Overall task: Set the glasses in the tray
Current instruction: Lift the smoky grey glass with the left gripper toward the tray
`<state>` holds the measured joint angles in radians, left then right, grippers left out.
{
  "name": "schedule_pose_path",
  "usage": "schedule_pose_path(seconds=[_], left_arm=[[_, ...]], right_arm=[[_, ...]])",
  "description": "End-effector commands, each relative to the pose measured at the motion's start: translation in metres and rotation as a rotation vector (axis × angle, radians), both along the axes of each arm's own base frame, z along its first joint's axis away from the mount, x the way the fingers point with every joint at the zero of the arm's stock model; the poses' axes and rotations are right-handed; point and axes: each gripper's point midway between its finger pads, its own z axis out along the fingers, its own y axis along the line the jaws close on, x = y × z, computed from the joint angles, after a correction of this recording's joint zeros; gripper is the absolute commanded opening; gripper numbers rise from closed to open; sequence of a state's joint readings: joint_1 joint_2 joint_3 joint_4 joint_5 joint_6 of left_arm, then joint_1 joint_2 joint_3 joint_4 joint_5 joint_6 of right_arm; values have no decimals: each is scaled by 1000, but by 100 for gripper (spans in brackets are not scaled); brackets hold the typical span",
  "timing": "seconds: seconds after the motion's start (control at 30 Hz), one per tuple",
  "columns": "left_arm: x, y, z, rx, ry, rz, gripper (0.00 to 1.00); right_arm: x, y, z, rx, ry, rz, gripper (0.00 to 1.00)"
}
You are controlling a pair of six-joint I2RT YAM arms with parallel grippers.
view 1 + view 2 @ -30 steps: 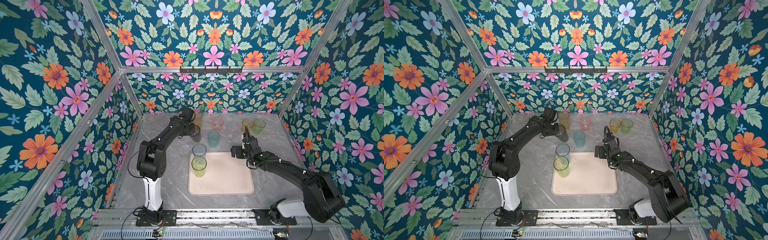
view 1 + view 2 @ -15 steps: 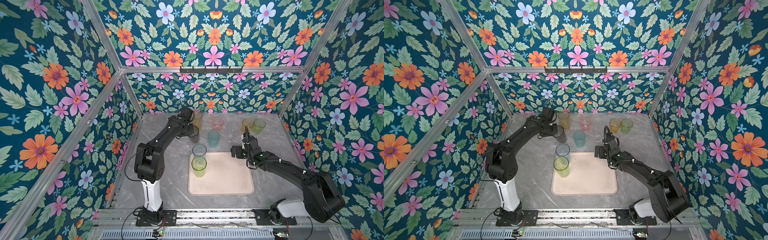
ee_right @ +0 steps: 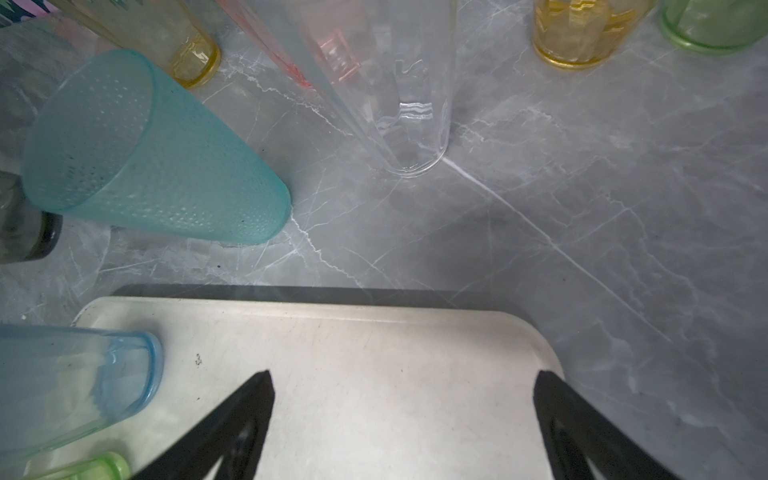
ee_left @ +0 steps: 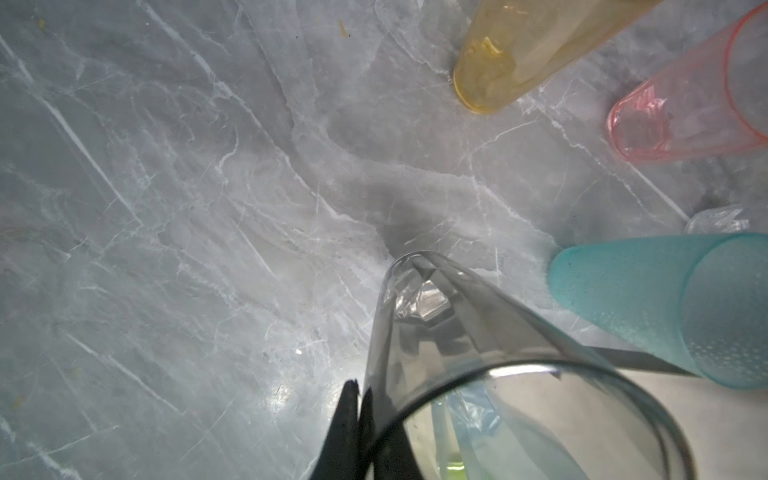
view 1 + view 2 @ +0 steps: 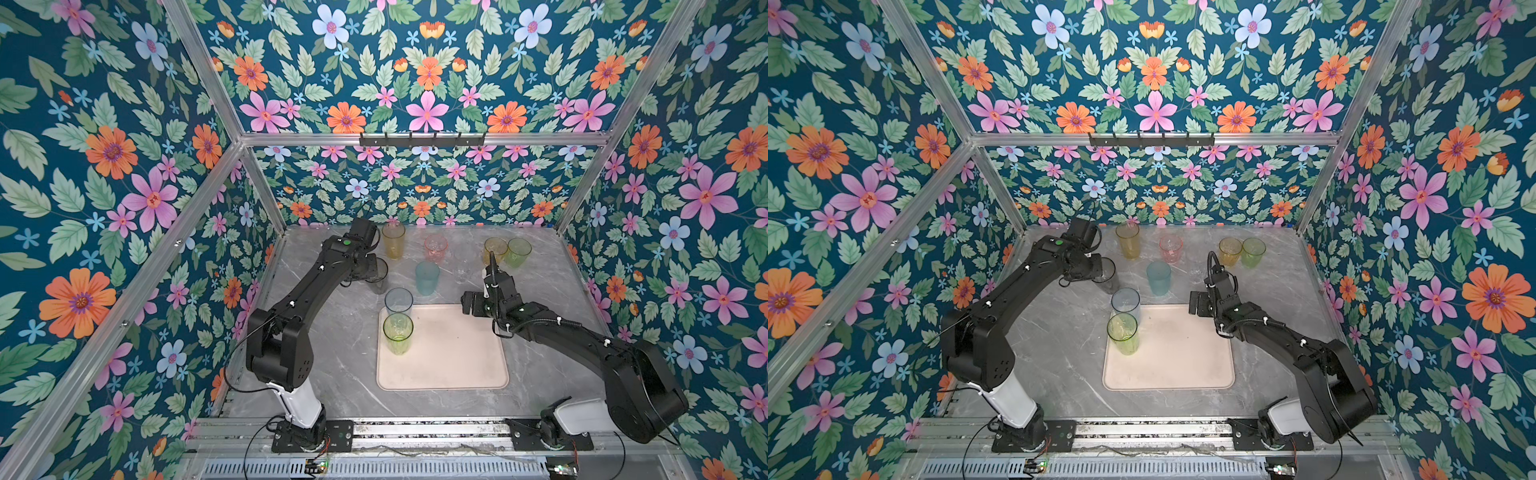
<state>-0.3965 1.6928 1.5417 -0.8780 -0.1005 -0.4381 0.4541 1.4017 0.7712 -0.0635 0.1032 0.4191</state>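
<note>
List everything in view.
tray: one, cream, centre.
blue-grey tumbler: one, blue-grey, tray's far left corner.
yellow-green tumbler: one, yellow-green, tray's left edge.
smoky tumbler: one, dark grey, beyond tray, left.
teal tumbler: one, teal, beyond tray.
tall amber tumbler: one, amber, back left.
pink tumbler: one, pink, back middle.
clear tumbler: one, colourless, right of teal.
short amber tumbler: one, amber, back right.
short green tumbler: one, green, beside it.
table: one, grey marble, under everything.
left tool: one, black, shut on smoky tumbler.
right tool: one, black, open above tray's far edge.

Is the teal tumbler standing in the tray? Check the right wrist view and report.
No, the teal tumbler stands on the grey table, beyond the tray and clear of its rim.
</note>
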Motion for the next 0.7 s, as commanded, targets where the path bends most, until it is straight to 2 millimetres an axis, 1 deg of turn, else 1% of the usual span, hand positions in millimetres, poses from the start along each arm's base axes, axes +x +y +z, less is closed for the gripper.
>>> schedule_pose_path(seconds=[0.0, 0.23, 0.3, 0.5, 0.67], left_arm=[[-18, 14, 5, 36, 14, 17, 0], [-58, 30, 9, 57, 52, 27, 0], [-69, 32, 10, 62, 52, 30, 0], [-101, 40, 8, 87, 67, 45, 0], [-123, 44, 2, 111, 103, 43, 0]], right_arm=[[0, 1, -1, 4, 8, -3, 99], [2, 1, -3, 1, 14, -7, 99], [2, 1, -3, 1, 15, -6, 99], [2, 0, -3, -3, 15, -10, 99], [2, 0, -3, -2, 14, -10, 99]])
